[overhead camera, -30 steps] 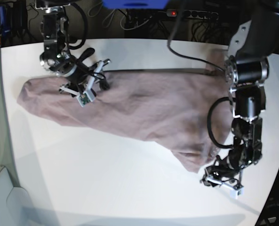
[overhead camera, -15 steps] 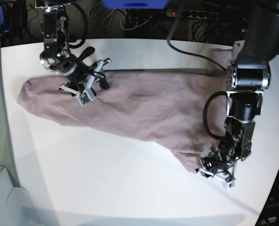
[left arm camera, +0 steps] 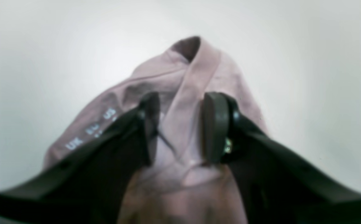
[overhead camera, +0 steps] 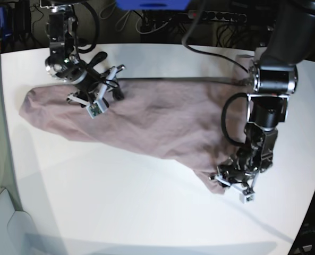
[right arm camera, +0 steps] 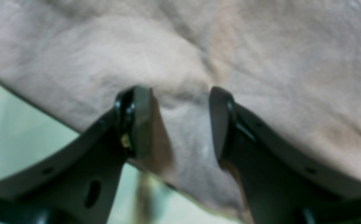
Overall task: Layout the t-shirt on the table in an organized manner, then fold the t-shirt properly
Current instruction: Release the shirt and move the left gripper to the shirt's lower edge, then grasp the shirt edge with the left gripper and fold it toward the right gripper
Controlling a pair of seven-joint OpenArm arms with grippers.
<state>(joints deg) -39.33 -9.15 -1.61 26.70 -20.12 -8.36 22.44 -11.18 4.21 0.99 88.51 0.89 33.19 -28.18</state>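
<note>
The mauve t-shirt (overhead camera: 162, 117) lies spread and wrinkled across the white table (overhead camera: 120, 202), tapering to a bunched corner at the front right. My left gripper (overhead camera: 224, 181) is at that corner. In the left wrist view the left gripper (left arm camera: 180, 127) is open, its jaws straddling a ribbed fold of the shirt (left arm camera: 199, 68). My right gripper (overhead camera: 116, 85) hovers over the shirt's back left part. In the right wrist view the right gripper (right arm camera: 180, 124) is open over wrinkled cloth (right arm camera: 261, 62), near the shirt's edge.
A power strip and cables (overhead camera: 215, 16) lie behind the table's back edge. A black cable (overhead camera: 215, 65) from the left arm runs over the shirt's back right part. The table's right edge (overhead camera: 306, 212) is close to the left arm.
My left gripper has moved left and back, from bare table onto the shirt's front right corner. The right arm and the shirt have stayed still.
</note>
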